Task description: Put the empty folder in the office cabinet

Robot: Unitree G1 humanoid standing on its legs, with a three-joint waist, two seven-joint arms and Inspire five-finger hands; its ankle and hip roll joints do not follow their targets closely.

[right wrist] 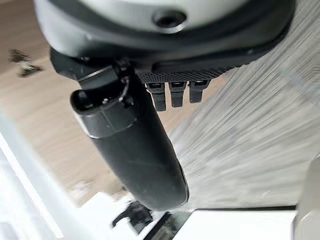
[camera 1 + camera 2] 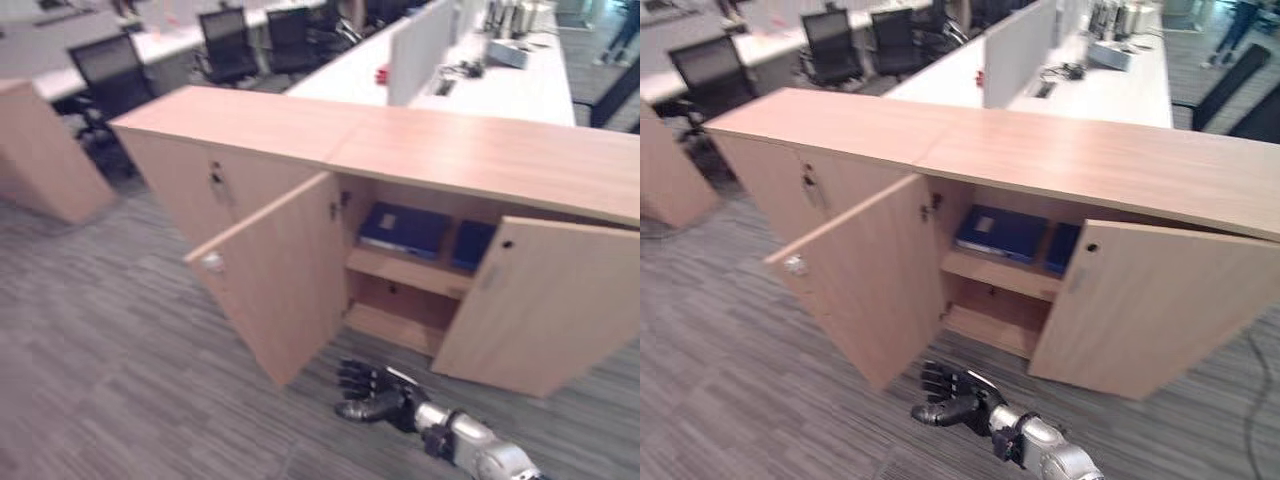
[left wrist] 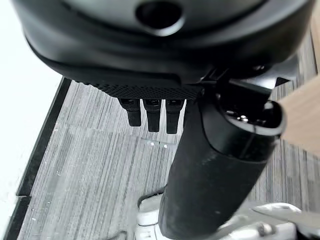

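— Where did we find the folder?

— A blue folder [image 2: 405, 229] lay flat on the upper shelf [image 2: 408, 271] of the office cabinet [image 2: 1120, 165], and a second blue folder [image 2: 472, 244] sat just beside it on the same shelf. The right door [image 2: 548, 305] cut off the far edge of that second one, so we could not see its whole shape. Whether either was empty we could not tell.

— And the doors?

— Both stood open. The left door [image 2: 865, 280] swung well out over the carpet [image 2: 110, 360] and hid part of the neighbouring cabinet's front.

— What of the hands?

— The right hand [image 2: 952, 396] hung low in front of the cabinet, between the two doors and apart from them, its fingers loosely spread and holding nothing. In its wrist view we saw the right hand's fingertips [image 1: 172, 95] straight beside the thumb. The left hand [image 3: 160, 60] showed over the carpet, fingers [image 3: 152, 115] straight and relaxed, nothing in its grasp.

— Anything behind?

— Desks [image 2: 500, 85] and office chairs [image 2: 110, 70], blurred, and a person's legs [image 2: 1235, 30] at the far corner, cut off by the frame.
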